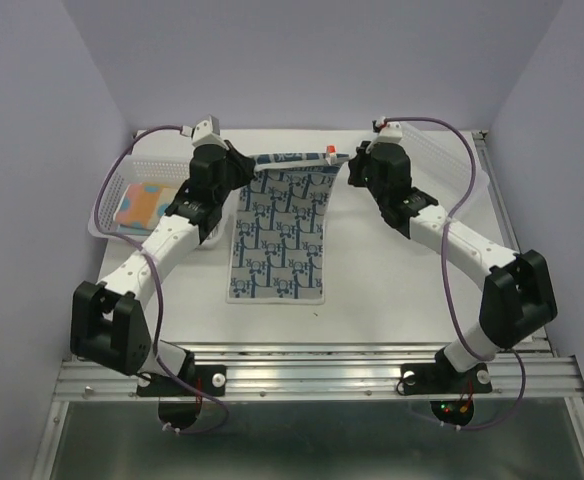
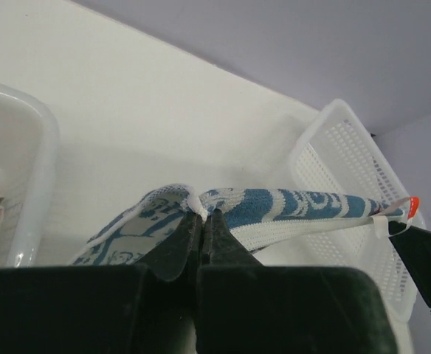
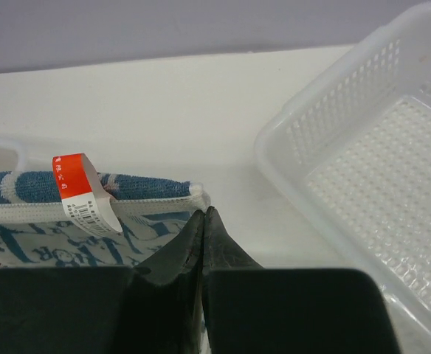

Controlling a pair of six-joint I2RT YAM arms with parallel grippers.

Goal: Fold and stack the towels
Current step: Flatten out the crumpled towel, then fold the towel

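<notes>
A blue-white patterned towel (image 1: 280, 238) lies lengthwise on the table, its far edge lifted between both grippers. My left gripper (image 1: 234, 166) is shut on the towel's far left corner (image 2: 195, 206). My right gripper (image 1: 355, 165) is shut on the far right corner (image 3: 199, 199), next to a red-and-white tag (image 3: 83, 192). The raised edge (image 2: 297, 206) stretches between the two grippers. A folded pastel towel with orange and blue patches (image 1: 140, 203) lies in the left basket.
A white perforated basket (image 1: 110, 205) stands at the far left and holds the pastel towel. A second white perforated basket (image 3: 378, 162) stands at the far right, empty where visible; it also shows in the top view (image 1: 444, 160).
</notes>
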